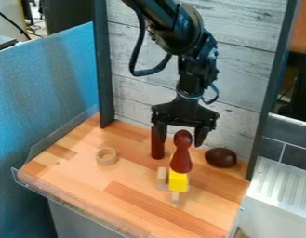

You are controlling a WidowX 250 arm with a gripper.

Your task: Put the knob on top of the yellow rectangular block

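On the table (80,174) I count one dark red knob (181,160), and it stands on top of the one yellow block (178,181). There is one red cylinder (157,145), one brown egg-shaped thing (221,157), one pale ring (106,156) and at least two small pale wood pieces, one (162,174) just beside the block on its left as I look, the other (175,197) in front of it. The one gripper (180,141) hangs over the knob with its jaws spread, one to either side of the knob's head, and they look released, gripping nothing.

The cylinder stands upright under the left jaw as I see it, close to the knob; the egg-shaped thing lies near it on the other side. The ring sits well apart, off to the left as I look.

The tabletop is made of wood strips in lighter and darker tones, with a clear rim (74,209) along its edge. Behind it rises a wall (127,56) of pale, weathered planks between two dark posts (104,69). A blue partition (46,93) stands to the left as I look, and to the right are a white ribbed surface (282,190) and grey tiles (293,160).
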